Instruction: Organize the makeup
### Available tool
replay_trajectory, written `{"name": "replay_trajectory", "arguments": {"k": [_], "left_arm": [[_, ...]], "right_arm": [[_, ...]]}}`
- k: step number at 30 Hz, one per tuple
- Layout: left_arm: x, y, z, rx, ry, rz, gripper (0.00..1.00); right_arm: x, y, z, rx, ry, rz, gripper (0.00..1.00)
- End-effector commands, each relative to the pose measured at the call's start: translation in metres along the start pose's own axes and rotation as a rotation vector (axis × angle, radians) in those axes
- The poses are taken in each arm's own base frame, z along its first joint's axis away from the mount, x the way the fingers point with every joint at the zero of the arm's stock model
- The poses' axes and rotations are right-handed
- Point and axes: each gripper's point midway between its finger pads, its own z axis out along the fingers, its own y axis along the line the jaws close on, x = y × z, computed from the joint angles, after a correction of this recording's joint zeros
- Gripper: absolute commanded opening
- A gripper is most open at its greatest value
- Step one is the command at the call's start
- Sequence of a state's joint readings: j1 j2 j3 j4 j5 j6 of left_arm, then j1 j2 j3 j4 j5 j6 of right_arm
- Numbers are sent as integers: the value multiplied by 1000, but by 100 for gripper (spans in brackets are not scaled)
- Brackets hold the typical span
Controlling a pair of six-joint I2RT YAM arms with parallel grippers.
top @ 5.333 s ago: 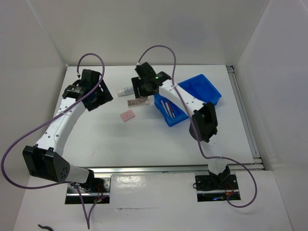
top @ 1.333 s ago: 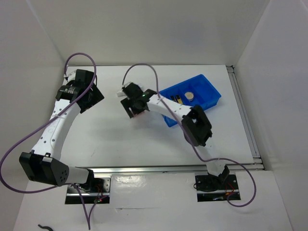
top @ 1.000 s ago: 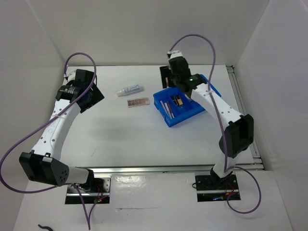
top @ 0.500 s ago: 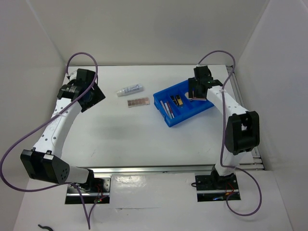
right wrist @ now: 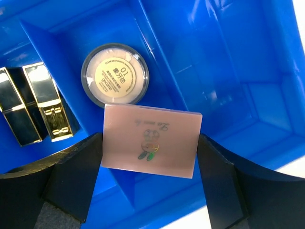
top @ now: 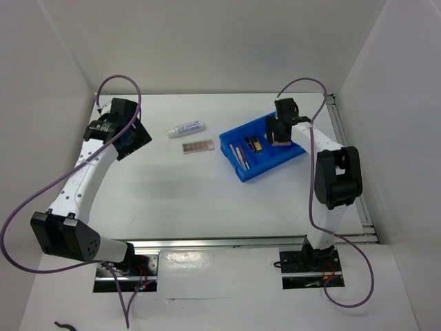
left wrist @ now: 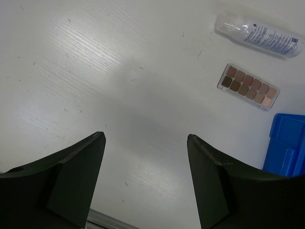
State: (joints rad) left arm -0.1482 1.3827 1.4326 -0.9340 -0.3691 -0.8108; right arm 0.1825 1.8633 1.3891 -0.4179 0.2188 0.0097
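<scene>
Pink pad [right wrist: 150, 139] clamped in right claw [right wrist: 150, 148] over bin [right wrist: 228, 71]; left claw [left wrist: 145, 139] released, hovering.

I count one clear plastic tube [left wrist: 257, 34] and one brown eyeshadow palette [left wrist: 249, 87], both in the upper right of my left wrist view. My right wrist view gives me one blue plastic bin [right wrist: 228, 71], one round beige compact [right wrist: 114, 74] at upper centre, one pink square pad [right wrist: 151, 140] at centre, and two black-gold cases [right wrist: 47, 102] at the left edge.

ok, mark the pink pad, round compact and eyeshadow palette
pink square pad [right wrist: 151, 140], right wrist view, centre of its printed face.
round beige compact [right wrist: 114, 74], right wrist view, middle of its label.
brown eyeshadow palette [left wrist: 248, 87], left wrist view, middle pans.
</scene>
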Motion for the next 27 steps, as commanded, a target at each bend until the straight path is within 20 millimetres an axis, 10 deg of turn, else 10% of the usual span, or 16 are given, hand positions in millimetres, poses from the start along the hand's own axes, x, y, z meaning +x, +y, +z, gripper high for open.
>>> {"name": "replay_trajectory", "arguments": {"k": [1, 12, 19, 27], "left_arm": [[-3, -4, 3, 12, -4, 12, 83], [-7, -10, 5, 25, -5, 18, 83], [-6, -13, 5, 44, 1, 25, 83], [-2, -24, 3, 100, 19, 59, 82]], "right_arm": [[-14, 3, 11, -19, -45, -18, 83], [-33, 1, -3, -13, -91, 30, 100], [-61, 15, -31, -115, -150, 89, 46], [-52, 54, -26, -251, -49, 57, 43]]}}
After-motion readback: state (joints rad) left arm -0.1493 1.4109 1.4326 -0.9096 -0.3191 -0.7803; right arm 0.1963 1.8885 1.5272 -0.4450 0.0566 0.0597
